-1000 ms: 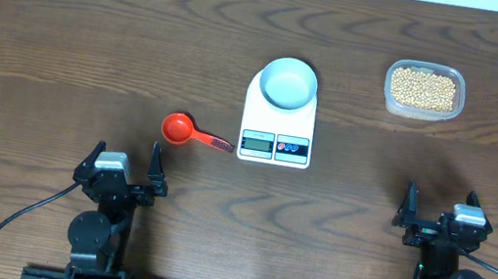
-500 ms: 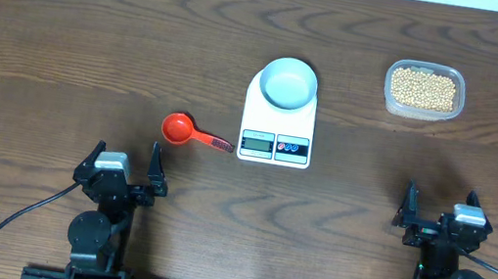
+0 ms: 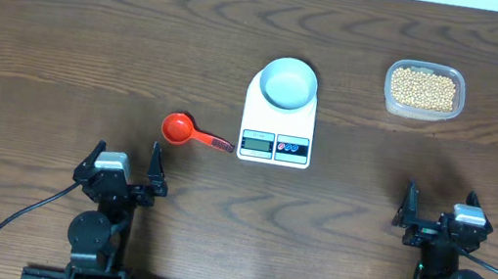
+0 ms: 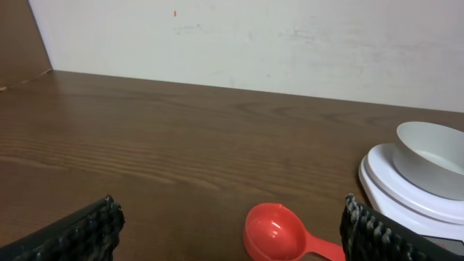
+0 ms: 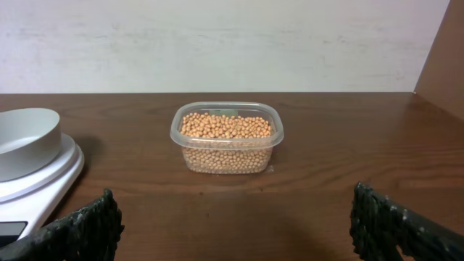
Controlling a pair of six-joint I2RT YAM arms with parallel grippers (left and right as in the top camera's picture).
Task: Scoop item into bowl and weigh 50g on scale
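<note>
Check the left gripper (image 3: 123, 156). Its fingers (image 4: 83, 232) are spread wide apart and are not grasping anything. The red scoop (image 4: 279, 233) lies on the table (image 3: 96, 38) just ahead of these fingers, nearer the right finger than the left. Its cup end points left and its handle points right toward the scale (image 3: 278, 124). The scoop touches neither finger. The scale sits ahead and to the right of the left fingers, and the bowl (image 3: 289, 83) stands on its far end. The scale's display faces the grippers, but the reading is too small to tell.

Check the right gripper (image 3: 439, 206). Its fingers are likewise released and fully parted. The item, a mass of tan-yellow beans (image 5: 226, 127), fills a clear plastic tub (image 5: 174, 135). The tub stands straight ahead of the right fingers, well apart from them and roughly centred between the two. From these fingers, the scale and bowl lie ahead and to the left.
</note>
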